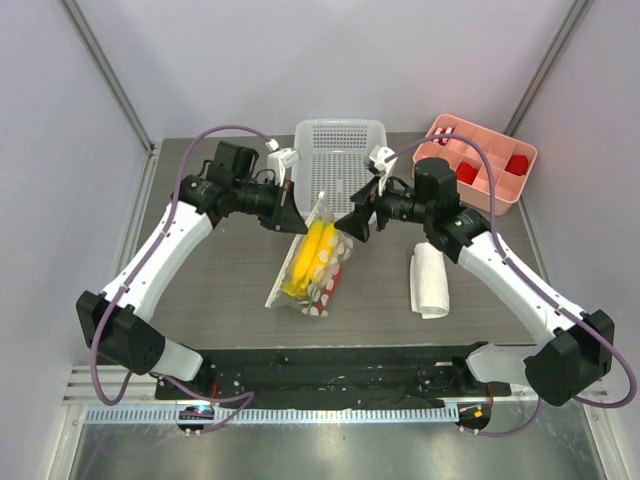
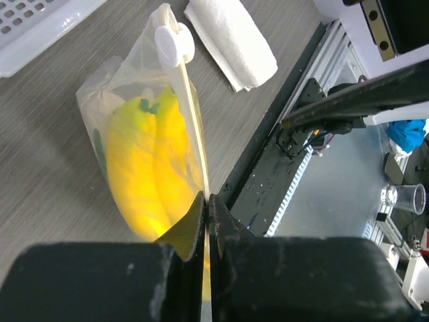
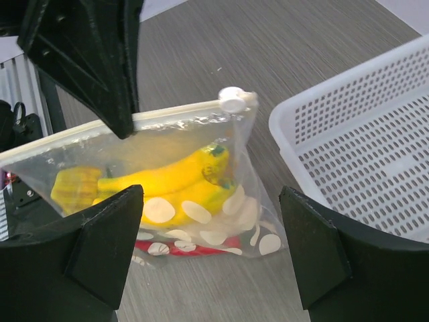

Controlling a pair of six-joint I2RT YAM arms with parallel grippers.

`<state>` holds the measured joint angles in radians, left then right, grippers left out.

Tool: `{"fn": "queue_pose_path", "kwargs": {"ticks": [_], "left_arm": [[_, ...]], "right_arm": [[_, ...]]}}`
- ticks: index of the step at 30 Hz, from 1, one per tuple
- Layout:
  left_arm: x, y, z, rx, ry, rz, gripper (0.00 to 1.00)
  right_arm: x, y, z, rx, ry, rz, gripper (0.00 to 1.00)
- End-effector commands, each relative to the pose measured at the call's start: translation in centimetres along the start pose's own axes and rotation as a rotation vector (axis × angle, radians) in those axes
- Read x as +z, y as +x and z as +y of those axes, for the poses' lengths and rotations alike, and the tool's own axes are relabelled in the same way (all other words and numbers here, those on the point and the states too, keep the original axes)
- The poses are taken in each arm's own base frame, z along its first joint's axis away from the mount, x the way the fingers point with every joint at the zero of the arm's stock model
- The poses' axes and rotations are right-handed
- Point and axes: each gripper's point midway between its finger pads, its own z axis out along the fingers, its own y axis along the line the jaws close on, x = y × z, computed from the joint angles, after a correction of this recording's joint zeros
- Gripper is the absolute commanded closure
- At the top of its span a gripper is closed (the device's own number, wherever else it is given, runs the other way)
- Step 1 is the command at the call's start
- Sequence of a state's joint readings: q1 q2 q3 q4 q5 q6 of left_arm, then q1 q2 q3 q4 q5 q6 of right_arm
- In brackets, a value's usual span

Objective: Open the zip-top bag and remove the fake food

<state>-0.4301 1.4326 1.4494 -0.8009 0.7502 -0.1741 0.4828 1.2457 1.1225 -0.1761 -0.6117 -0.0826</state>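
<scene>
Bag (image 1: 322,285) hangs above the table (image 1: 200,270) mid-workspace, zip edge up, just in front of the white basket (image 1: 340,140). Banana (image 3: 167,181) and something red sit inside; zip looks closed, slider (image 3: 232,99) at the end nearest the basket.

My left gripper (image 2: 206,201) is pressed together on the zip strip, partway along from the slider, carrying the bag. My right gripper (image 3: 211,208) is spread wide, one finger on each side of the bag, touching nothing.

Step as I read it: grab the slider. Needs me higher and toward the basket, since the fingers sit below the zip line. Pinch the slider only, not film. Left must hold firm or the strip buckles.

Both arms reach inward, wrists facing each other across the bag.
</scene>
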Motion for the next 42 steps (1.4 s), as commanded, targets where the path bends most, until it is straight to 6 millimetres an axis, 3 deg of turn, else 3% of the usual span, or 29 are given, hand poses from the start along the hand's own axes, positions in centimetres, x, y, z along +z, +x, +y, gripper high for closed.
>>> {"fn": "queue_pose_path", "kwargs": {"ticks": [1,4,8,14,23,34,36,40,42], "left_arm": [[0.1,-0.5,-1.0,0.042,0.033,0.038,1.0],[0.4,-0.3,-1.8,0.072,0.05,0.069,1.0],[0.4,0.2,-2.0,0.089,0.056,0.097,1.0],[-0.1,0.6,-3.2,0.126,0.093,0.103,1.0],[-0.2,0.6,-4.0,0.138,0.13,0.109,1.0],[0.1,1.2,-4.4,0.135,0.137,0.135,1.0],[0.2,1.2,-4.3,0.134,0.135,0.136,1.0],[0.3,1.2,-4.3,0.132,0.136,0.139,1.0],[0.3,1.3,-4.0,0.129,0.119,0.143,1.0]], "right_arm": [[0.7,-2.9,0.9,-0.133,-0.096,-0.088,0.13],[1.2,-3.0,0.6,-0.177,-0.112,-0.114,0.15],[1.6,-2.7,0.0,-0.205,-0.147,-0.129,0.25],[2.2,-1.0,-1.2,-0.239,-0.159,-0.115,0.21],[2.7,1.0,0.5,-0.187,-0.279,-0.161,0.22],[3.4,0.9,0.6,-0.173,-0.301,-0.198,0.27],[3.4,0.8,0.7,-0.171,-0.308,-0.198,0.32],[3.2,0.9,1.1,-0.16,-0.326,-0.211,0.54],[2.9,0.2,1.5,-0.174,-0.327,-0.234,0.59]]}}
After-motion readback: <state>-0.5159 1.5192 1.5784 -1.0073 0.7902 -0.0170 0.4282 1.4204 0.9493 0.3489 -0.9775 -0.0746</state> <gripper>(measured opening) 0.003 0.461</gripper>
